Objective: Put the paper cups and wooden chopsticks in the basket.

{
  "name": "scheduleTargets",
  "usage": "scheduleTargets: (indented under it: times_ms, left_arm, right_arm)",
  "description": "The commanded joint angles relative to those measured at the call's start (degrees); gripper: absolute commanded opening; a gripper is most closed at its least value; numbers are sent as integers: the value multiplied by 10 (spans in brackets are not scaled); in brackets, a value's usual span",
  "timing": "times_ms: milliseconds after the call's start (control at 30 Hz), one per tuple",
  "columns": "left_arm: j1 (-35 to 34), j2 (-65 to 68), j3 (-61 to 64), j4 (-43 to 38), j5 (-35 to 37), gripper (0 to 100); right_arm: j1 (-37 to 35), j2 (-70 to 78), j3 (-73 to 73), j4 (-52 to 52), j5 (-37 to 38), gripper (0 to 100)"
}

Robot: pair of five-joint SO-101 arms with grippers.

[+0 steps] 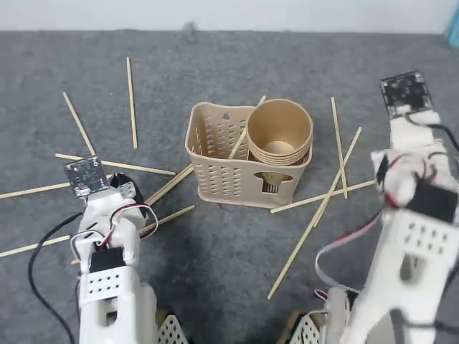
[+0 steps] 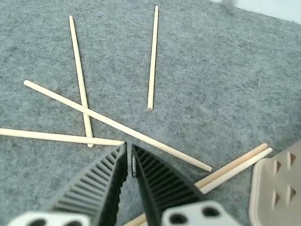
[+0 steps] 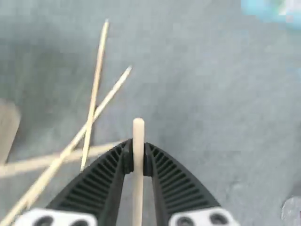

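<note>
Two arms are working for us at the grey fuzzy table top (image 1: 229, 287). Our right gripper (image 3: 138, 147) is squeezing one thin pale wooden chopstick (image 3: 138, 126) near its end, and the tip is poking out past the black ridged fingers. Our left gripper (image 2: 129, 149) is sitting almost closed with nothing in it. Its tips are just beside the end of a loose stick (image 2: 61, 136) lying flat.

We are guessing these sticks are light, stiff and smooth. They could be slipping or turning when pinched at the end, so taking hold nearer the middle is looking safer. They are long, round and plain, and many are lying scattered and crossing on both sides.

Farther on, in the middle, the beige plastic basket (image 1: 215, 175) with little holes is standing upright. The brown paper cups (image 1: 281, 152) are already sitting inside it, stacked together. One leaning chopstick (image 1: 240, 138) is resting in beside them. We are judging the cups done and most sticks waiting.
</note>
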Motion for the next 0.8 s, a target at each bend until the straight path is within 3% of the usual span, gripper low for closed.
scheduleTargets:
  times_ms: [0, 133, 400, 533, 767]
  left_arm:
    - [-4, -10, -1, -15, -4, 13]
    - [-4, -10, 0, -15, -4, 13]
    - [-4, -10, 0, -15, -4, 13]
    - [-4, -10, 0, -15, -4, 13]
    - [-4, -10, 0, -14, -4, 13]
  right_arm:
    - [5, -72, 1, -73, -57, 8]
    - [-8, -102, 0, -141, -135, 8]
    - [-29, -154, 1, -298, -367, 8]
    - [-87, -189, 2, -368, -413, 9]
    - [-264, -222, -9, -467, -412, 9]
